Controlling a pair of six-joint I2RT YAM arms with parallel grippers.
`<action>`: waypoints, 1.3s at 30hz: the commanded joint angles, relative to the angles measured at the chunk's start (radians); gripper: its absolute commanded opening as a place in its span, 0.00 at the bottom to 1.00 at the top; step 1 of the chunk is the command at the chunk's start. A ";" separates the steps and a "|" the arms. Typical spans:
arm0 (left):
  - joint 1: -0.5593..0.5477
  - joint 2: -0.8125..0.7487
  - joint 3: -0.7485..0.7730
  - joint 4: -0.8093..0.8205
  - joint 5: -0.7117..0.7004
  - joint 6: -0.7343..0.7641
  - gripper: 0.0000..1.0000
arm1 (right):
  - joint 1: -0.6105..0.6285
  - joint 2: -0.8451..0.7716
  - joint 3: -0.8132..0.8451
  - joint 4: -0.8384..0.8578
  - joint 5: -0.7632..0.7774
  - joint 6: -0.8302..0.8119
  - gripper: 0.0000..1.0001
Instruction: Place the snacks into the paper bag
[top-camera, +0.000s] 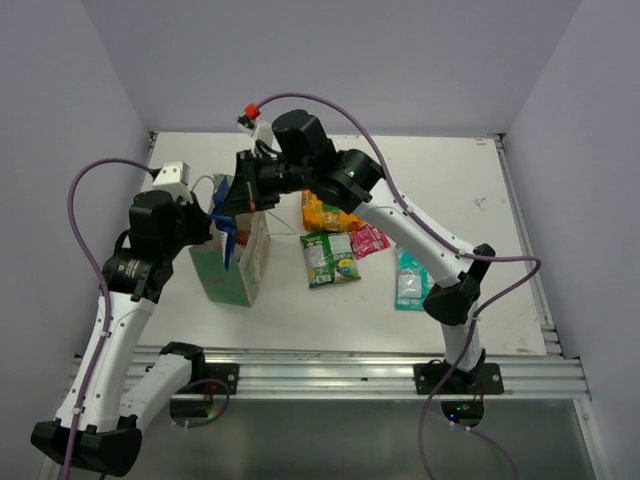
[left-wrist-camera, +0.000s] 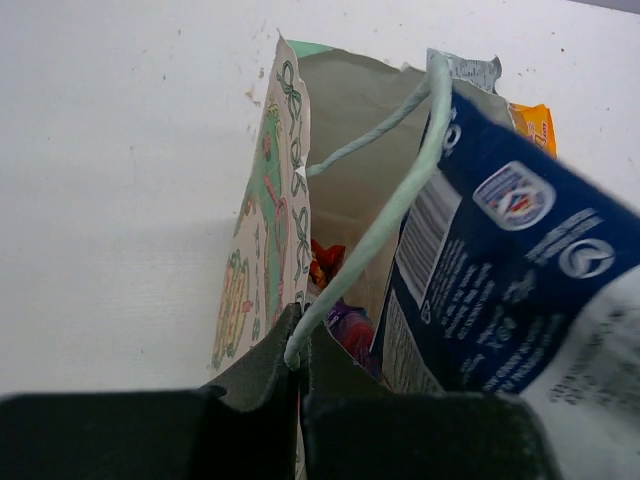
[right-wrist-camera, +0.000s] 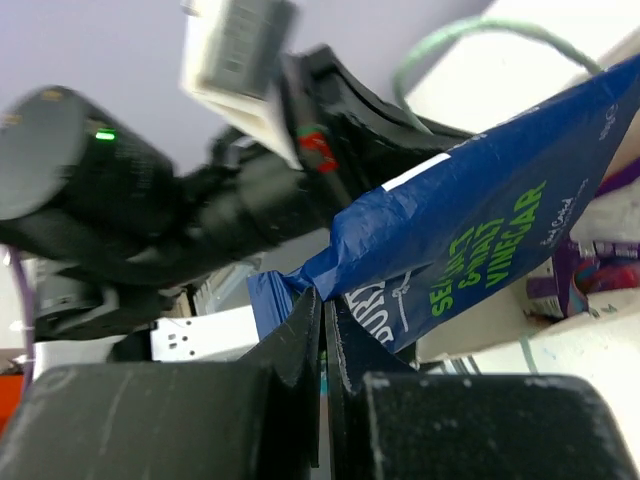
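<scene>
Right wrist view shows our right tool (right-wrist-camera: 322, 335) pinching the dark blue packet (right-wrist-camera: 470, 240) above the paper bag (top-camera: 240, 275) at the left of the table (top-camera: 480, 200), its rim clamped by our left tool (left-wrist-camera: 300, 375); next, we judge, lower and release.

Orange packet (top-camera: 318, 212) half hidden under R arm (top-camera: 420, 235); bag (top-camera: 228, 275) contents mostly blocked by blue packet (left-wrist-camera: 500, 280).

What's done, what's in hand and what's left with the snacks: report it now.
Done: a red packet and a purple packet lie inside the paper bag. In hand: the left hand pinches the bag's rim, and the right hand holds a dark blue packet at the bag's mouth. Left: the orange packet, green packet, pink packet and teal packet on the table.
</scene>
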 joint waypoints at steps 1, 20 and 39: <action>-0.004 -0.014 -0.015 0.028 0.013 0.003 0.00 | 0.000 -0.048 -0.051 0.044 -0.024 0.036 0.00; -0.004 -0.026 -0.030 0.043 0.040 0.005 0.00 | -0.092 -0.302 -0.599 -0.066 0.580 -0.281 0.84; -0.004 -0.043 -0.001 0.003 -0.005 0.012 0.00 | -0.213 0.058 -1.062 0.277 0.557 -0.303 0.17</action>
